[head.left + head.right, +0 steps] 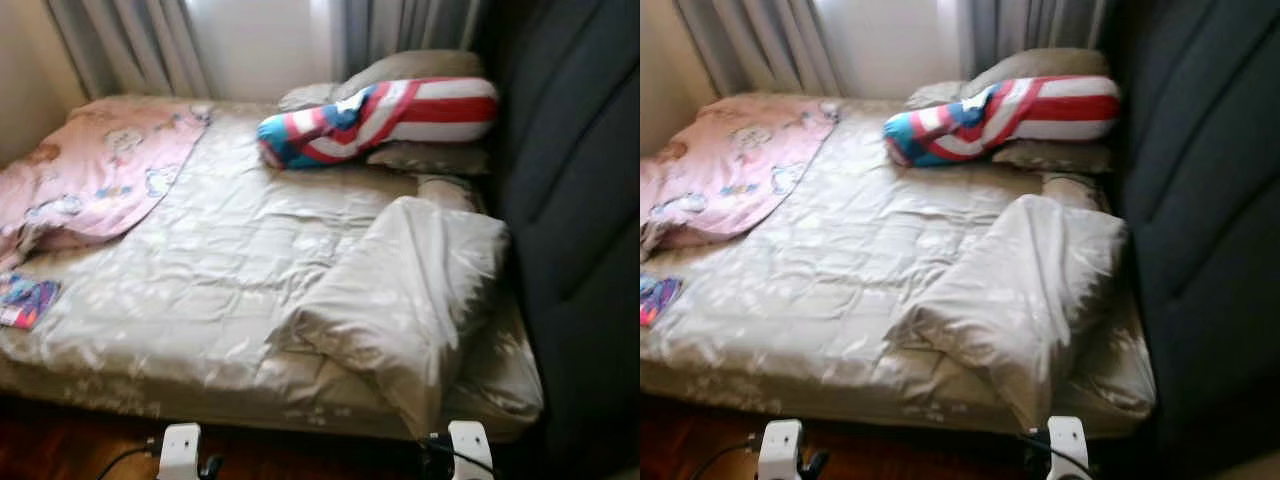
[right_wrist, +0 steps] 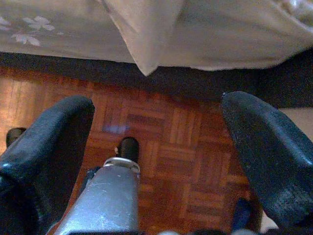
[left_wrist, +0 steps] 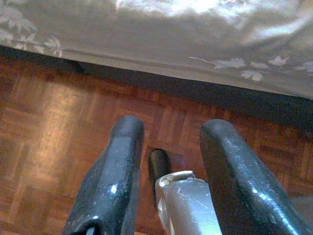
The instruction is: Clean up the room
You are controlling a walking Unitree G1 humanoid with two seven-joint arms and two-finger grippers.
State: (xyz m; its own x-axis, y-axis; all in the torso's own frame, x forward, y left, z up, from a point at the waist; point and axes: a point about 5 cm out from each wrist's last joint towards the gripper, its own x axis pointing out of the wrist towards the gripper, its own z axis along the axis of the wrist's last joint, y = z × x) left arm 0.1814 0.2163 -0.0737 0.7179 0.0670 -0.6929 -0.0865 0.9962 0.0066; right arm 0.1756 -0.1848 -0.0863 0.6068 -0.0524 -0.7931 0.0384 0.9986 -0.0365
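A bed (image 1: 120, 385) with a crumpled beige quilt (image 1: 220, 260) lies before me. The quilt's near right part is folded back into a thick bunch (image 1: 410, 290). A pink patterned blanket (image 1: 100, 170) lies rumpled on the far left side. A red, white and blue striped bolster (image 1: 390, 115) rests on beige pillows (image 1: 420, 68) at the head end. Both arms hang low by the bed's near edge. My left gripper (image 3: 173, 127) is open over the wooden floor, holding nothing. My right gripper (image 2: 159, 105) is open too, just below a hanging quilt corner (image 2: 144, 49).
A dark padded headboard (image 1: 580, 200) rises along the bed's right side. Grey curtains (image 1: 130, 45) hang behind the bed. A small colourful cloth (image 1: 25, 300) lies at the bed's left edge. Parquet floor (image 3: 44, 127) runs along the near side.
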